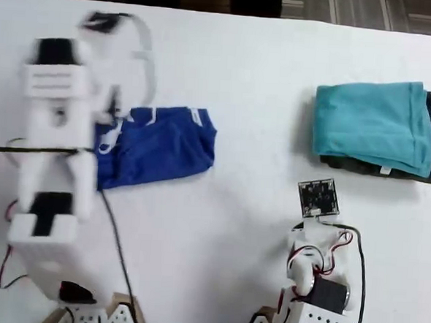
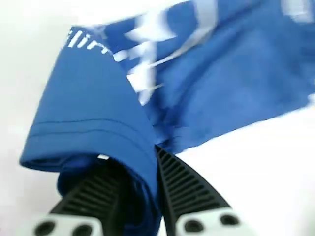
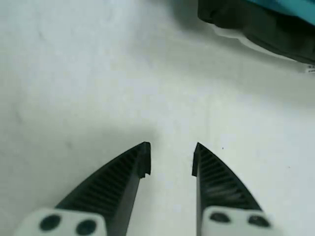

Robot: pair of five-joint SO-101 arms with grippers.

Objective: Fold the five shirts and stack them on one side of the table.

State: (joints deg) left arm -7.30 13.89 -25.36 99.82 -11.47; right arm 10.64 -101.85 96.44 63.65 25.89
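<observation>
One blue shirt (image 2: 221,88) tight in left tool (image 2: 132,155); right tool (image 3: 171,147) half-open.

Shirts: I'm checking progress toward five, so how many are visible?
3. A blue shirt gripped by the left claw; apart from it, a teal shirt stacked on a dark shirt. Others may hide in that stack.

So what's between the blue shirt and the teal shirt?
Nothing: the high view shows bare white table between the blue shirt and the teal shirt.

apparently open table (image 1: 264,84) between shirt (image 1: 165,147) and stack (image 1: 371,123)
</observation>
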